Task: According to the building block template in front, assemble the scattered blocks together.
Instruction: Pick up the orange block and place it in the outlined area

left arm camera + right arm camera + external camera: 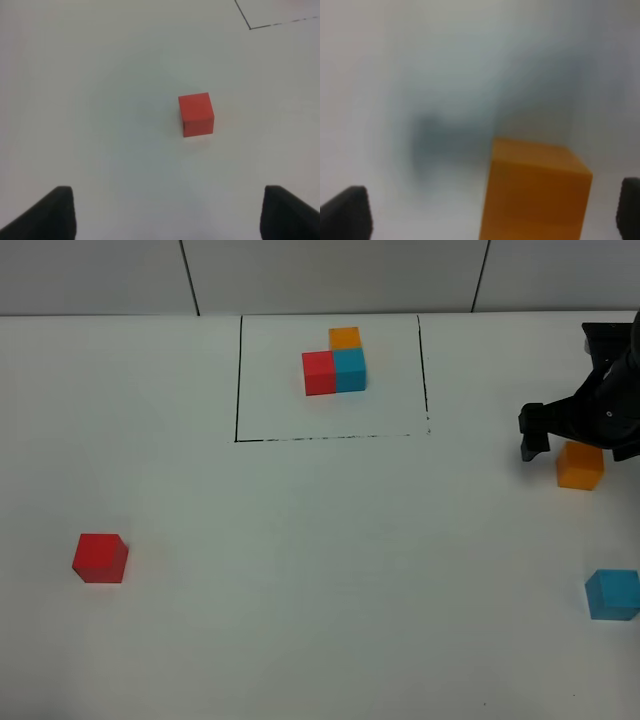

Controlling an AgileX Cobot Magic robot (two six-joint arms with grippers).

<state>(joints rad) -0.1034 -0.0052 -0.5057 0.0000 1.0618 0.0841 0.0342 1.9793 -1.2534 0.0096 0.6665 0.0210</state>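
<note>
Cyan-blue matte cube (612,595), near right, and red matte cube (100,558) lie loose. Right tool (487,215) spread astride orange matte cube (580,468). Nothing assembled.

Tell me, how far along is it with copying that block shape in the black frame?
Barely started. Nothing is joined: the red cube, orange cube and blue cube lie far apart, unlike the template. In hand: the right jaws stand open around the orange cube, not gripping. The left jaws, open, face the red one. Left: gathering all three.
</note>
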